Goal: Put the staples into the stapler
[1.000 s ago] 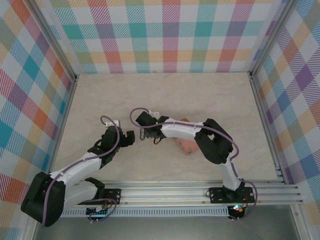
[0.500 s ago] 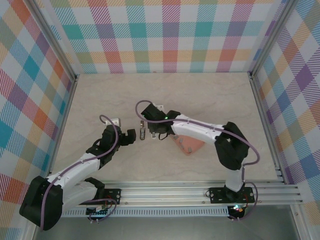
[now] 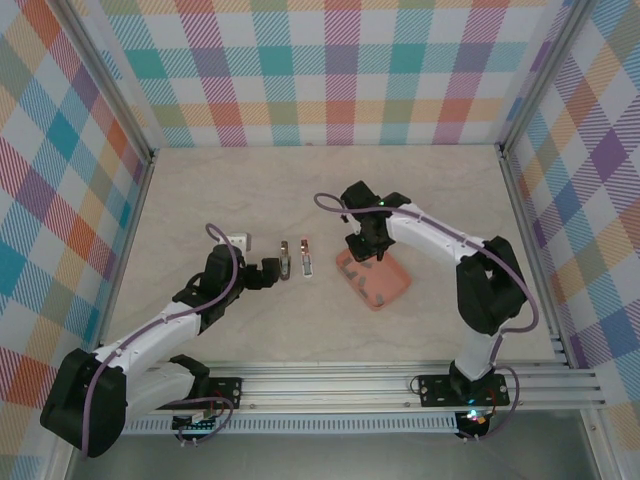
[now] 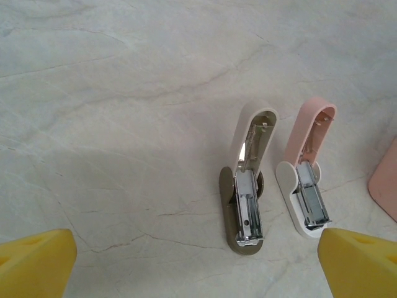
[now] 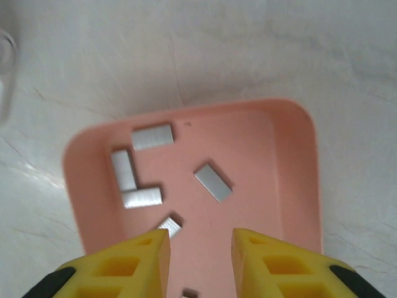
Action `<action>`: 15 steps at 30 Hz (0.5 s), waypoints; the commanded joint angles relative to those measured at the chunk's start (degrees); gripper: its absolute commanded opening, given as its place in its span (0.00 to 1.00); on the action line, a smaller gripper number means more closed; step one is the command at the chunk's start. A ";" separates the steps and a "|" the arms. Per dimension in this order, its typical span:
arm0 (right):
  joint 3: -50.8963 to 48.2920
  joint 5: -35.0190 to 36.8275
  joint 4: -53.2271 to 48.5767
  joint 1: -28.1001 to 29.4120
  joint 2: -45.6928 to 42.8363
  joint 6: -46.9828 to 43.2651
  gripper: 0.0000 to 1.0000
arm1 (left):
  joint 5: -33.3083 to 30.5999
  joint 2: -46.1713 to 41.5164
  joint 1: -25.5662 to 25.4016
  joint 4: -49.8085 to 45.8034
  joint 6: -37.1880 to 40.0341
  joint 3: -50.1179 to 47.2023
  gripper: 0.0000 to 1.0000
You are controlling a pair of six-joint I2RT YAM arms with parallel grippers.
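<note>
- Left hand [image 3: 272, 272] rests low over the marbled tabletop [image 3: 200, 190], jaws spread wide and empty. Its yellow fingertips [image 4: 34, 264] frame the wrist view at either bottom corner.
- Two staplers lie side by side just ahead of that hand, parallel but not touching, both flipped open with their metal channels exposed.
- The olive stapler [image 4: 248, 192] has a cream lid and lies nearer the left hand. The pink stapler [image 4: 307, 177] has a white base and lies on the side toward the tray [image 4: 386, 186].
- From above, the olive stapler [image 3: 286, 262] and pink stapler [image 3: 307, 260] sit between the two hands, near the middle of the tabletop.
- Right hand [image 3: 362, 250] hangs over the far edge of the salmon-pink tray [image 3: 400, 288], pointing down into it.
- Its yellow fingers [image 5: 133, 261] stand a narrow gap apart with nothing between them; the tray floor and a bit of one staple strip show through the gap.
- The staples [image 5: 152, 136] lie loose on the tray's floor [image 5: 291, 124], away from both staplers. Five short grey strips are scattered at different angles, two of them touching in an L. A sixth piece peeks out at the bottom edge of the right wrist view.
</note>
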 commanded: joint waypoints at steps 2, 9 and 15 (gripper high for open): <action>2.50 -4.19 -5.21 -1.05 2.11 -9.54 0.32 | 1.26 -0.44 0.47 -0.27 1.32 1.57 1.00; 7.89 -5.04 -6.95 -3.36 8.59 -15.84 0.33 | 2.43 -0.20 0.47 -3.62 1.98 3.23 1.00; 10.23 -7.07 -6.74 -5.41 12.33 -19.19 0.33 | 0.81 0.06 0.49 -3.09 2.55 2.47 1.00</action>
